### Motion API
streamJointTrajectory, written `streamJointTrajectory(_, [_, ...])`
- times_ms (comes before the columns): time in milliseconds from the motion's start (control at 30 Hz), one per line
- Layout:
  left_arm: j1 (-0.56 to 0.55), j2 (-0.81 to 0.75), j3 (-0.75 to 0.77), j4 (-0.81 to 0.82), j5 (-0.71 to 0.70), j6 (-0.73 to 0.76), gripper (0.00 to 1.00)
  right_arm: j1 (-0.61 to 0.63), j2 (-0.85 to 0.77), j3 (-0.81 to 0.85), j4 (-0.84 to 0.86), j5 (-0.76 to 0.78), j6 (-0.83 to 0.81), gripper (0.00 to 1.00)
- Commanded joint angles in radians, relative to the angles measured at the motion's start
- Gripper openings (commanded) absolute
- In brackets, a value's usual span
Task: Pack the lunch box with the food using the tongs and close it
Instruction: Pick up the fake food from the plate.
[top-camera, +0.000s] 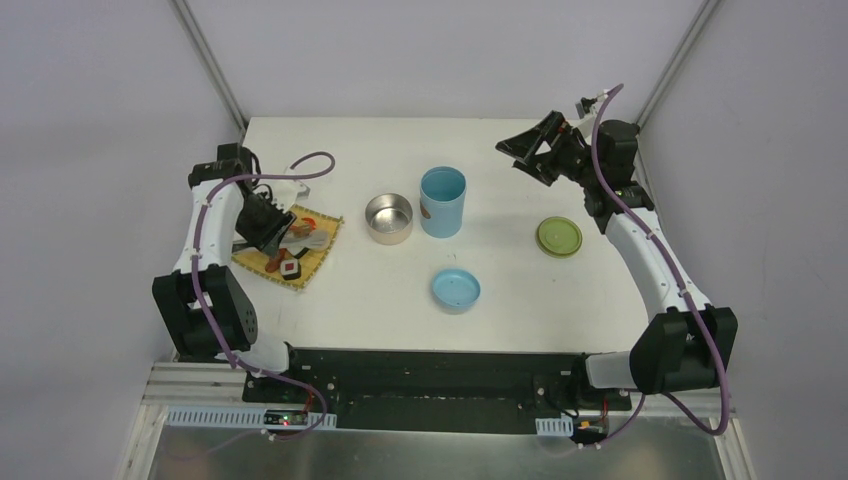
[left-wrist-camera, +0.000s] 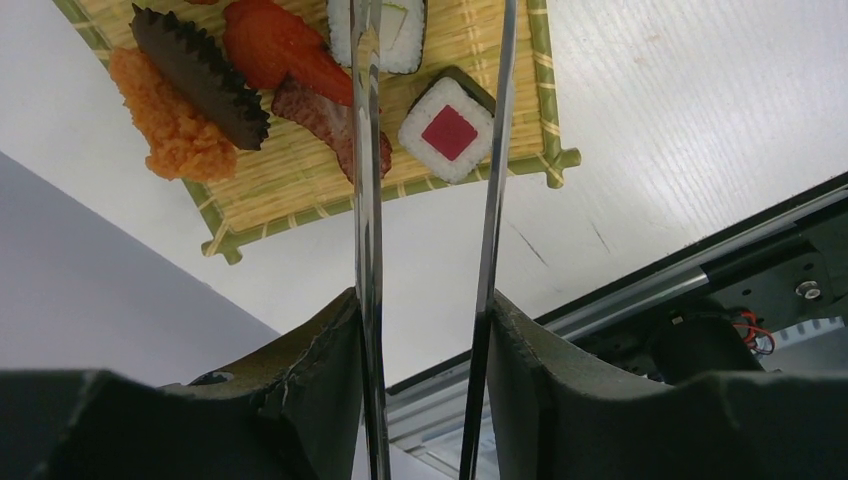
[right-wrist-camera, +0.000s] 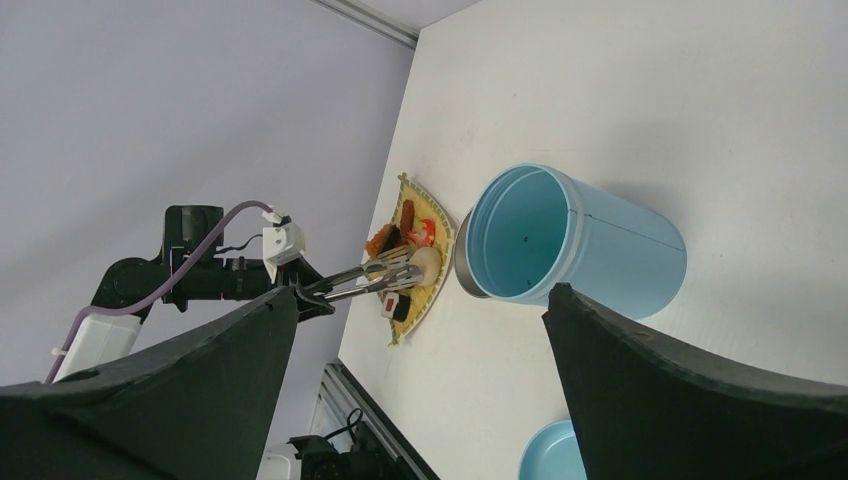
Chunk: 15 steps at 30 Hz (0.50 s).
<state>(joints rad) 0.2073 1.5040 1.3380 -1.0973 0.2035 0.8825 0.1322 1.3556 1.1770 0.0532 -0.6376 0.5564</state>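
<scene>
My left gripper (top-camera: 266, 226) (left-wrist-camera: 422, 300) is shut on the silver tongs (left-wrist-camera: 366, 200) (top-camera: 308, 238), one arm against each finger. The tongs reach out over the food on the bamboo mat (top-camera: 288, 250): a red-centred sushi block (left-wrist-camera: 449, 130), an orange shrimp (left-wrist-camera: 175, 130), a dark serrated piece (left-wrist-camera: 200, 75) and a brown strip (left-wrist-camera: 325, 115). Their tips are cut off in the left wrist view. The lunch box stands open: steel bowl (top-camera: 389, 217), light-blue cylinder (top-camera: 442, 200) (right-wrist-camera: 600, 240), green lid (top-camera: 559, 237), blue lid (top-camera: 456, 290). My right gripper (top-camera: 530, 150) (right-wrist-camera: 420, 292) hangs open and empty at the far right.
The mat lies at the table's left edge, near the grey side wall. The black rail (top-camera: 430, 360) with the arm bases runs along the near edge. The two lids lie flat, apart from their containers.
</scene>
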Motion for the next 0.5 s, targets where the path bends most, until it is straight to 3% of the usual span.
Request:
streamJointTrajectory(0, [-0.022, 0.003, -0.013, -0.001, -0.01, 0.008, 0.43, -0.009, 0.001, 0.034, 0.018, -0.027, -0.001, 0.99])
streamJointTrajectory(300, [-0.023, -0.018, 0.027, -0.015, -0.02, -0.01, 0.24, -0.014, 0.007, 0.042, 0.018, -0.028, 0.002, 0.99])
streamJointTrajectory(467, [-0.025, -0.05, 0.061, -0.05, 0.001, -0.014, 0.19, -0.013, 0.007, 0.044, 0.019, -0.029, 0.002, 0.99])
